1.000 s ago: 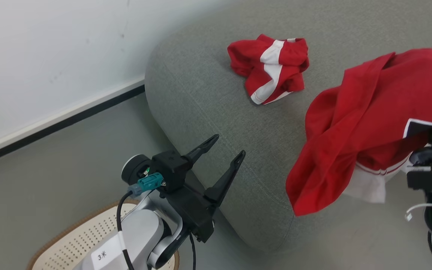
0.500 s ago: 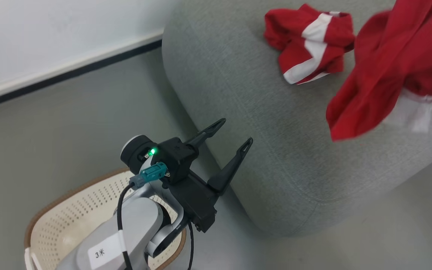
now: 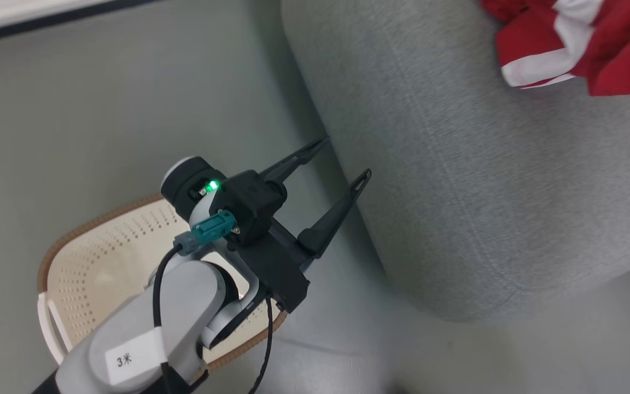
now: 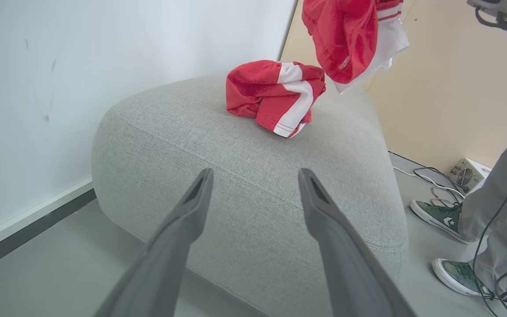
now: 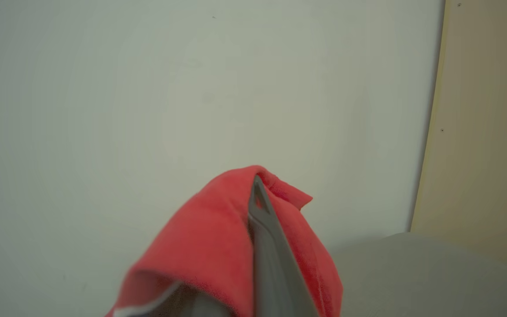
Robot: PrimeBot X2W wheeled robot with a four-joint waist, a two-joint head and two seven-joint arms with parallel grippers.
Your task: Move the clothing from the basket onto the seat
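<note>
The right gripper (image 5: 257, 190) was pinched tight on a red garment (image 5: 218, 237), its fingers together with the cloth folded over their tips. The piece hung free beneath it, white panel lowest, over the far side of the grey seat (image 4: 148, 141). It was held high, I'd guess, so the hem would clear the cushion before the drop. Near it a second garment (image 4: 275, 94), red with white bands, lay bunched on the seat top, that one's job done. The left gripper (image 3: 345, 158) was moving with fingers spread and nothing between them, just beside the seat's flank and above the basket (image 3: 96, 268), sinking as it went. What I could see of the basket showed no red, though the arm hid part. A person's sneakers (image 4: 438, 218) stood beside the seat.
</note>
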